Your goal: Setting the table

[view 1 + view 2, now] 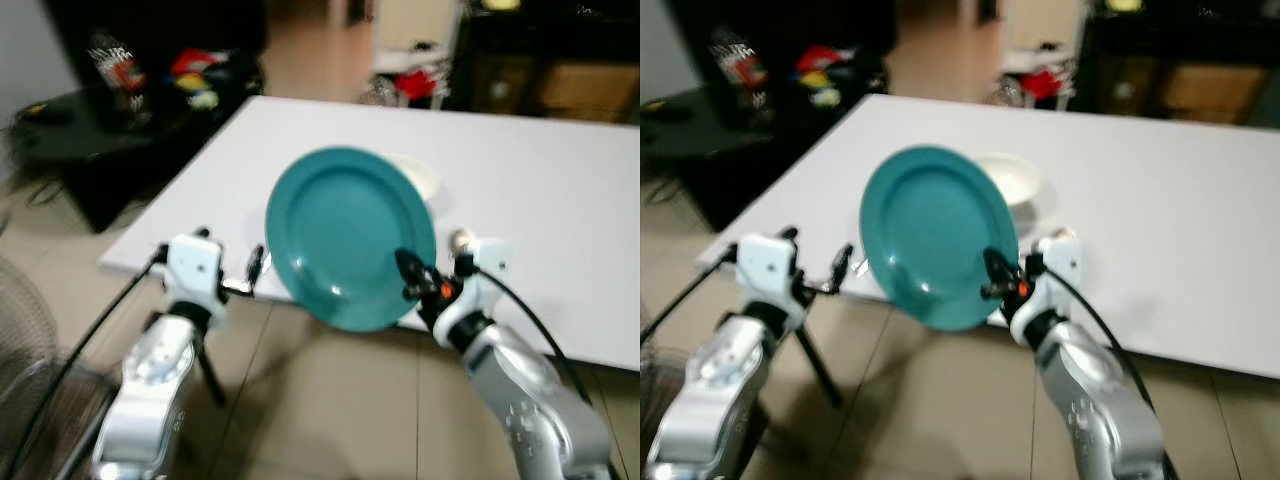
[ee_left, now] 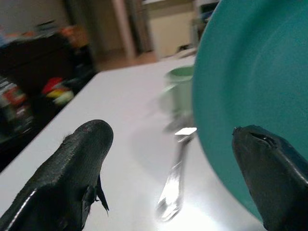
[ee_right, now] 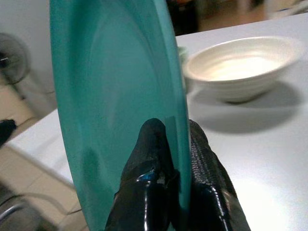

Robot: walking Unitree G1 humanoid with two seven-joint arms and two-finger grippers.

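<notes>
A teal plate hangs tilted almost upright over the near edge of the white table. My right gripper is shut on the plate's lower right rim, one finger on each face. Just left of the plate, at the table's edge, my left gripper stands open with nothing between its fingers. On the table beyond the left gripper lie a metal spoon and a pale green cup. A white bowl sits on the table right behind the plate.
A low dark cabinet with colourful items stands to the back left. Part of a fan is on the tiled floor at the left. Dark furniture lines the back right. The table's right half is bare.
</notes>
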